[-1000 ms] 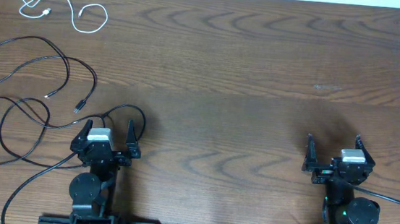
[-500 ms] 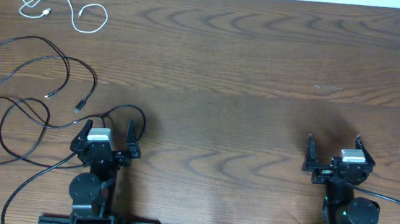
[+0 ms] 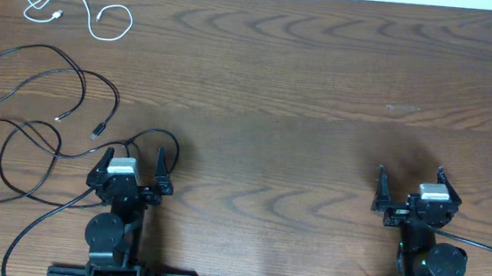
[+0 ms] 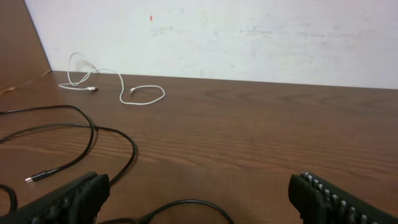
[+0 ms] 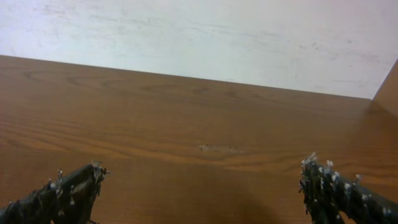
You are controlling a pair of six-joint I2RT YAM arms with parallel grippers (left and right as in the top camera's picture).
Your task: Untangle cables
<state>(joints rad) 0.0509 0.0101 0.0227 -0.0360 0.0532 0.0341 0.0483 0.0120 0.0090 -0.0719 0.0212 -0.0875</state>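
Brown wood-grain table (image 3: 304, 89), seen from overhead, with two black robot arms parked at its near edge.

The left gripper (image 3: 130, 165) sits near the left side with its jaws spread wide and nothing between them. The right gripper (image 3: 412, 184) sits well apart on the right, its jaws equally wide and empty. The right wrist view shows only bare wood and a pale wall beyond its fingertips (image 5: 68, 186).

All the cables lie on the left. The white cable (image 3: 70, 6) is curled in small loops at the far left corner, apart from the others. The black cables (image 3: 77, 83) sprawl in large, loose loops between that corner and the left arm. They cross each other in several places, and two small plug ends lie close together near the middle of the sprawl. One thin black strand curls just in front of the left gripper — the left wrist view shows it arching between the fingers (image 4: 68, 196).

Nothing has changed over the last second. Both arms sit exactly as in the earlier overhead frames, the jaws stay just as wide, and no loop of cable has shifted. This looks like a pause, not a step in progress. The white cable seems already separated — the black pair, which still cross, probably remain to be pulled apart. The left arm is the one within easy reach of them.
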